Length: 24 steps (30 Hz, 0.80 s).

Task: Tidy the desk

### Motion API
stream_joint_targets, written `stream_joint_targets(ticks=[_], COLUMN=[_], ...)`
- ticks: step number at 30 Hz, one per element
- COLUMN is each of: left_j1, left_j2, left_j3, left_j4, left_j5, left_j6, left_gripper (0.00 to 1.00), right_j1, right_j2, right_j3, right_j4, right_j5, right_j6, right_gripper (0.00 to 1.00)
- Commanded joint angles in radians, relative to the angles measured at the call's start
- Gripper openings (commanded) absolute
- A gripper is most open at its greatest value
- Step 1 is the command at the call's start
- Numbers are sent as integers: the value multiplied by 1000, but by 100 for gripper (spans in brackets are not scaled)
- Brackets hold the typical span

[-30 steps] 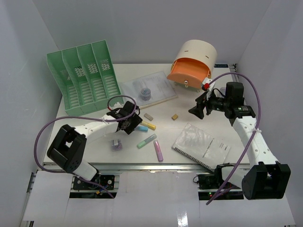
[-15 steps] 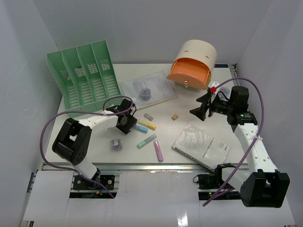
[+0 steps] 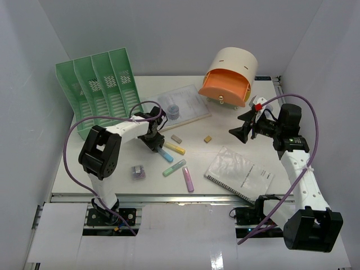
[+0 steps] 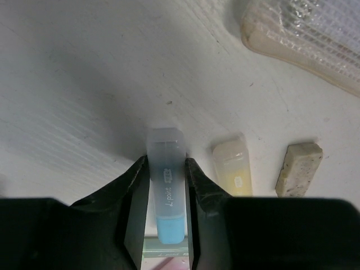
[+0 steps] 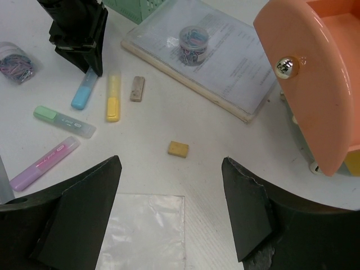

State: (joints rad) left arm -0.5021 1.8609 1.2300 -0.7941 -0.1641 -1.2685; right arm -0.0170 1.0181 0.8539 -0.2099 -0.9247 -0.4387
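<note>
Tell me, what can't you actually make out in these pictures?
1. Blue highlighter: lower end hidden between the fingers of the left pincer, left wrist view.
2. How hard that pincer squeezes it: unclear.
3. Orange drawer: cut off by the right edge, right wrist view.
4. Notebook print: too small to read, top view.

A robotics lab cell dressed as an office. Plain white panels (image 3: 169, 34) wall in the desk (image 3: 222, 126) on three sides, and an aluminium rail (image 3: 169, 197) edges its near side. The left arm (image 3: 95, 160) and right arm (image 3: 301, 169) rise from that edge, and a green file rack (image 3: 101, 93) stands at its far left corner.
</note>
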Motion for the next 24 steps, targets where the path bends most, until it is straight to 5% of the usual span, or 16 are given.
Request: stream_joint_targets(ticks=[1, 9, 14, 19, 24], left_j1=[2, -22, -33, -34, -66], left_j2=[24, -222, -388, -362, -142], left_j3=[-41, -74, -35, 88, 373], left_j4=[-20, 136, 406, 602, 771], left_j5=[-3, 4, 212, 291, 344], left_j6=[32, 220, 390, 231, 60], left_gripper=[27, 0, 0, 0, 0], right_j1=[-17, -38, -56, -93, -135], right_j2=[-24, -45, -49, -53, -60], right_j3=[-9, -16, -18, -16, -21], right_j4=[35, 36, 41, 42, 49], right_j5=[-38, -69, -68, -50, -45], right_j6=[14, 15, 18, 18, 30], right_gripper=[79, 79, 79, 79, 79])
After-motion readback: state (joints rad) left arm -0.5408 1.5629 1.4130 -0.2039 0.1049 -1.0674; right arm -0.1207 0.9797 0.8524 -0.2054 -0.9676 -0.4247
